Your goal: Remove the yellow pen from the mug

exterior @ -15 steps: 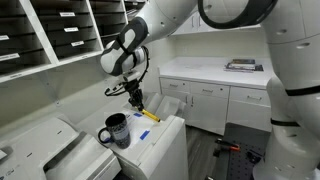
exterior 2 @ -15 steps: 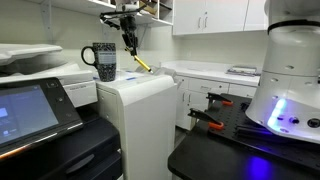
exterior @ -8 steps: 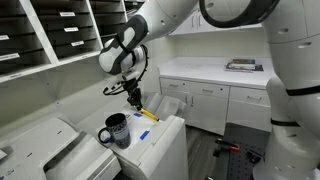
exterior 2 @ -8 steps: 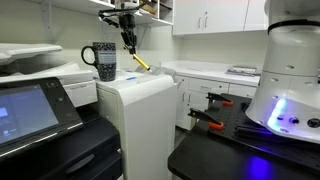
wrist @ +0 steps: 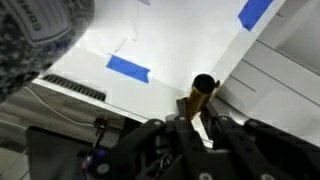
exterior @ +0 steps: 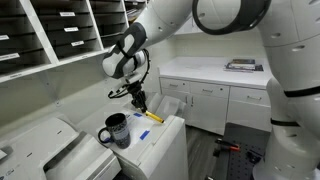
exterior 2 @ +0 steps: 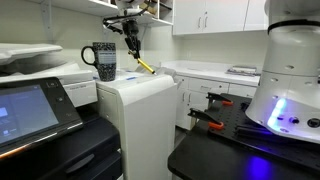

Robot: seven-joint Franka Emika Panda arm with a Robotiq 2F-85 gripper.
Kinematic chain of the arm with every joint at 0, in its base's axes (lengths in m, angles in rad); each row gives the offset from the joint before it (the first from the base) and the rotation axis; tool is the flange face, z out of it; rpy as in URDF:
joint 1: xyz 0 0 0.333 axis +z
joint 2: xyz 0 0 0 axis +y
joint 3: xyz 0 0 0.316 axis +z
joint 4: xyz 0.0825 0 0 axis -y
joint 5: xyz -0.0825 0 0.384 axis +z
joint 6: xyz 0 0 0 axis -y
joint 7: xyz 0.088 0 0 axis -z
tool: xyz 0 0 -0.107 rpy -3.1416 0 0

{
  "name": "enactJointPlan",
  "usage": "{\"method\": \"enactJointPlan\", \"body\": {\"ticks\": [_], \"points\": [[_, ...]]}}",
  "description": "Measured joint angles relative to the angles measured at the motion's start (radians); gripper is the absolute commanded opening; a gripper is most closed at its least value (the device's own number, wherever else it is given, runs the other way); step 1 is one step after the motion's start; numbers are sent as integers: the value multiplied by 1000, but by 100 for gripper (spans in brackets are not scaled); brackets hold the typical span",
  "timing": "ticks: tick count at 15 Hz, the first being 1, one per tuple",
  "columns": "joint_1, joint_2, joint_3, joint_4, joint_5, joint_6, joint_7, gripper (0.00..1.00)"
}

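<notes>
My gripper [exterior: 141, 100] is shut on the yellow pen [exterior: 150, 114] and holds it tilted over the white cabinet top, to the right of the mug. The pen is outside the mug. In an exterior view the pen [exterior 2: 143, 65] slants down from the gripper [exterior 2: 131, 46] toward the top surface. In the wrist view the pen [wrist: 196, 98] sticks out from between the fingers [wrist: 196, 122]. The dark mug [exterior: 116, 130] stands upright on the cabinet top; it also shows in an exterior view [exterior 2: 103, 60] and as a blurred shape in the wrist view [wrist: 40, 40].
The white cabinet top [exterior: 160, 131] carries blue tape strips [wrist: 128, 68]. A printer [exterior 2: 40, 68] stands beside the cabinet. Mail-slot shelves [exterior: 60, 30] fill the wall behind. A counter [exterior: 215, 75] holds a stack of books [exterior: 244, 66].
The gripper with the pen has barely moved. The mug has not moved.
</notes>
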Motion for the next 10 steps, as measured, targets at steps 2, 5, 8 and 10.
{"method": "enactJointPlan", "body": {"ticks": [2,5,8,10], "points": [[1,31,-24,16,34,-2,0,5],[0,63,-34,48,87,-5,0,5],[4,82,-38,78,125,-5,0,53],[11,91,-57,93,131,-3,0,69]]}}
